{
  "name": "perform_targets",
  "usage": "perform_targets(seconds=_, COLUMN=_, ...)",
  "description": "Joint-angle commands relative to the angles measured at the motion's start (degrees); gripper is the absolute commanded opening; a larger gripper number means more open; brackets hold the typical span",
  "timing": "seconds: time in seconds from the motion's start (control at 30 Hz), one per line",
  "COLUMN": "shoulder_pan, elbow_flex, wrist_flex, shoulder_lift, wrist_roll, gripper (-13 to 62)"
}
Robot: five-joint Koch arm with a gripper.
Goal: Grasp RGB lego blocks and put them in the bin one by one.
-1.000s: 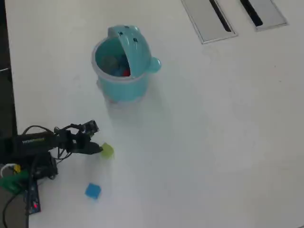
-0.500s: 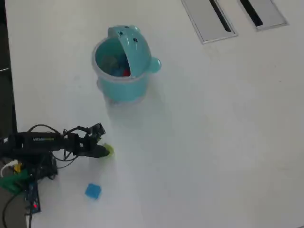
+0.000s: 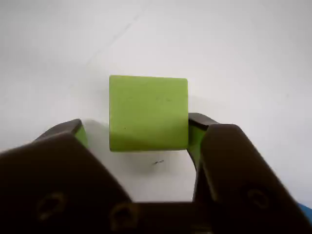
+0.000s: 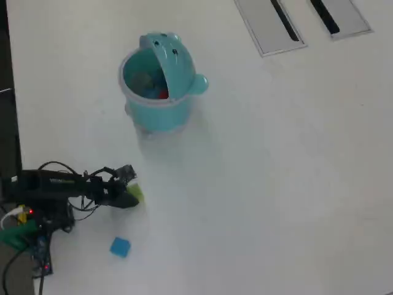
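Observation:
In the wrist view the yellow-green block [image 3: 148, 112] lies on the white table between my jaws. My gripper [image 3: 134, 124] is open: the right finger [image 3: 197, 131] rests against the block's side, while a gap separates the left finger [image 3: 68, 129] from it. Seen from overhead, the gripper [image 4: 131, 196] covers most of the yellow-green block [image 4: 137, 193]. The blue block [image 4: 120, 247] lies below it, nearer the table's front. The light teal bin [image 4: 158, 117] stands further back with a red block [image 4: 163, 93] inside.
The arm's base and wires [image 4: 31, 212] sit at the left edge of the table. Two grey slotted panels [image 4: 270, 24] [image 4: 341, 15] are set into the tabletop at the far right.
The gripper has moved right over the yellow-green block, which now sits between the jaws and is mostly covered from above. The blue block and the bin have not moved.

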Motion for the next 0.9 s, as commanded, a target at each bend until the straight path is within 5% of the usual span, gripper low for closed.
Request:
perform_targets(seconds=0.0, shoulder_pan=0.2, elbow_flex=-1.1, wrist_flex=-3.9, shoulder_lift=-0.4, wrist_roll=-0.4, gripper=34.0)
perform_targets(seconds=0.47, shoulder_pan=0.4, elbow_flex=0.0, wrist_flex=-10.6, shoulder_lift=-2.7, wrist_roll=7.2, gripper=28.7)
perform_targets(seconds=0.87, shoulder_pan=-3.9, elbow_flex=2.2, wrist_flex=-19.5, shoulder_lift=0.1, wrist_roll=25.7, gripper=13.8)
